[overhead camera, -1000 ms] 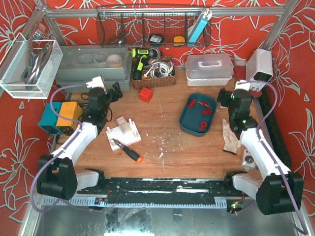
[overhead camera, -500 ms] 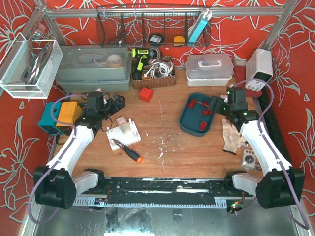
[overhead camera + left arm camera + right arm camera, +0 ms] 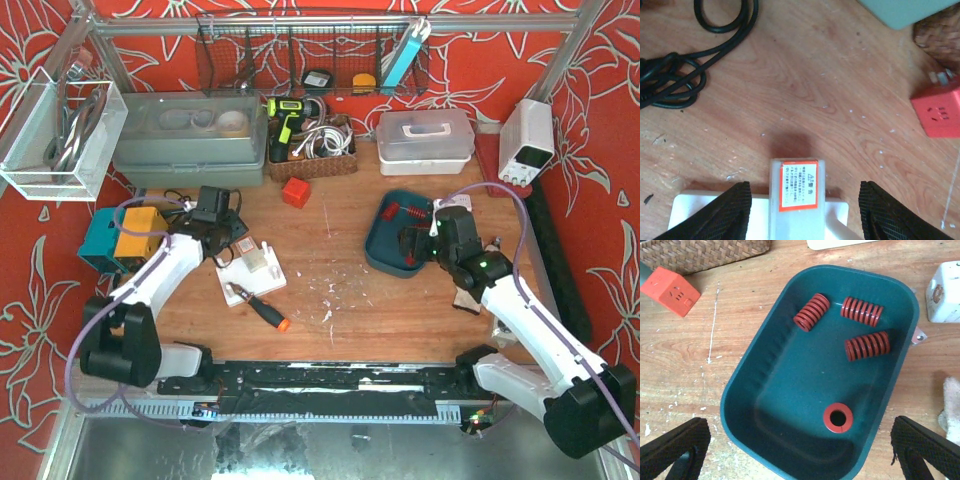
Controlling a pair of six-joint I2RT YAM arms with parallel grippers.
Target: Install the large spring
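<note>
Several red springs lie in the teal tray (image 3: 790, 380): three on their sides, among them a thick one (image 3: 867, 346), and one standing on end (image 3: 838, 417). I cannot tell which is the large spring. My right gripper (image 3: 800, 452) hovers open over the tray's near end, touching nothing; from above the right gripper (image 3: 415, 245) is over the tray (image 3: 380, 255). My left gripper (image 3: 802, 215) is open and hovers above and behind the pale block with an orange warning label (image 3: 798, 195) on the white fixture (image 3: 250, 268).
A red cube (image 3: 295, 191) sits behind the fixture, near a wicker basket (image 3: 315, 150). An orange-tipped screwdriver (image 3: 262, 308) lies at the fixture's front. Black cable (image 3: 685, 75) is coiled left of the fixture. A white cloth (image 3: 468, 280) lies right of the tray.
The left gripper came down toward the fixture's block and its jaws narrowed. The right arm swung left and forward until its gripper hung over the tray.
</note>
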